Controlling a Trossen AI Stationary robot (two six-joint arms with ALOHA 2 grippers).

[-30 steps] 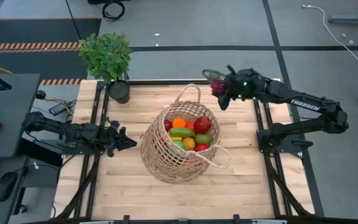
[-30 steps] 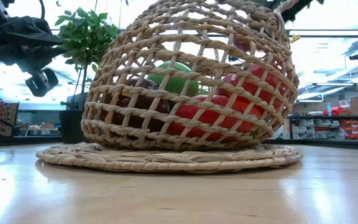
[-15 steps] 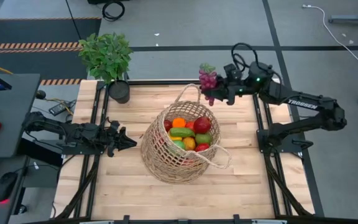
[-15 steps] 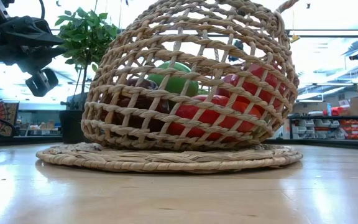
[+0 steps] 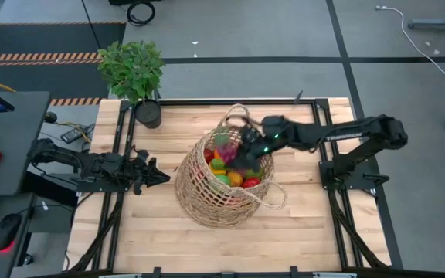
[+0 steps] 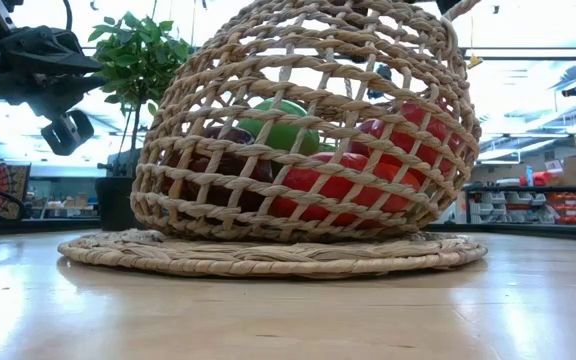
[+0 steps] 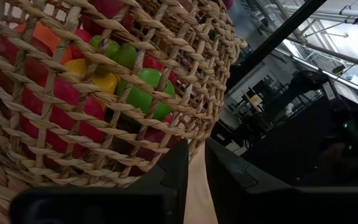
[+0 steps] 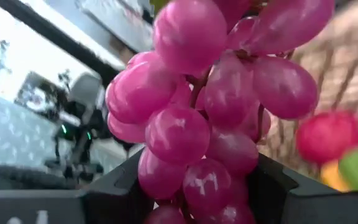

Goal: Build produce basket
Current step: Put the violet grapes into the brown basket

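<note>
— Where is your right end effector at this moment?

— In the high view it is in the middle of the frame, directly above the mouth of the basket. My fingers are pinching the purple grapes; in the right wrist view the bunch fills most of the frame and sits between my two dark fingers.

— And the basket itself?

— It stands in the centre of the wooden table. Inside it I see the other produce: red, orange, yellow and green pieces. In the low view the red ones and a green one show through the weave.

— What about your left end effector?

— It waits at the left of the frame in the high view, just beside the basket and pointing toward it. My two fingers there are pressed almost together, with only a thin gap and nothing between them.

— Anything else on the table?

— A potted plant at the upper left corner.
</note>
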